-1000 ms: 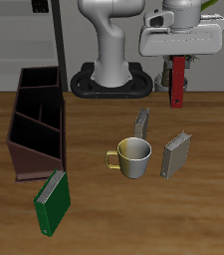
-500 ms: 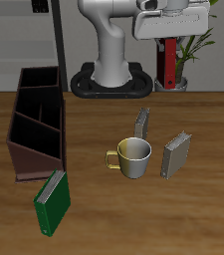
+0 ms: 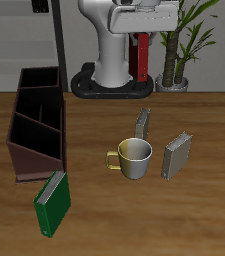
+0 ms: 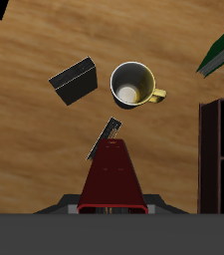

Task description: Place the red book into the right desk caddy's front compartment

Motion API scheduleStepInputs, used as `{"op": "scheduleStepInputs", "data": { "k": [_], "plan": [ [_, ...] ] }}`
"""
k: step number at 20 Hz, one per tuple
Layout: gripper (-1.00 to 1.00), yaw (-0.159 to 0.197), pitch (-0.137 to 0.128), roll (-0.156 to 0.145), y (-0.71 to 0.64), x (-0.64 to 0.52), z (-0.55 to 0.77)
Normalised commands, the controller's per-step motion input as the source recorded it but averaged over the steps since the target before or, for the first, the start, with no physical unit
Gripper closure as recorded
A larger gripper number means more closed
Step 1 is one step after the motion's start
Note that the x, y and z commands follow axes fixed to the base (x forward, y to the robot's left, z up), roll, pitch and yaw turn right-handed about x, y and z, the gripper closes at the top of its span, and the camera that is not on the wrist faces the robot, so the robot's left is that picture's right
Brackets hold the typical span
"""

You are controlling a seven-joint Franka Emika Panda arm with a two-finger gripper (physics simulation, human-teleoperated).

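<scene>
Your gripper (image 3: 139,40) is clamped on the red book (image 3: 139,58), hanging upright | right desk caddy (image 3: 36,120) lies well across the table, front compartment nearest the table's front edge.

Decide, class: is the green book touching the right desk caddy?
Cannot tell. In the exterior view the green book overlaps the front end of the right desk caddy, but no contact or gap shows plainly.
</scene>
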Motion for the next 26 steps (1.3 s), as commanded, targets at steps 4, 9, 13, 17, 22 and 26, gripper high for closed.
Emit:
{"op": "scheduleStepInputs", "data": {
  "k": [4,9,13,17,22,26],
  "plan": [
    [1.0,0.005,-0.062,-0.092,-0.57,-0.49,0.09],
    [1.0,-0.028,-0.004,-0.095,-0.6,-0.39,-0.06],
    [1.0,-0.02,0.004,-0.066,-0.53,-0.24,-0.01],
    [1.0,-0.009,-0.003,-0.109,-0.59,-0.12,0.01],
    [1.0,0.021,-0.038,-0.033,-0.31,-0.05,0.12],
    [1.0,0.034,0.0,-0.034,-0.35,-0.01,0.07]
  ]
}}
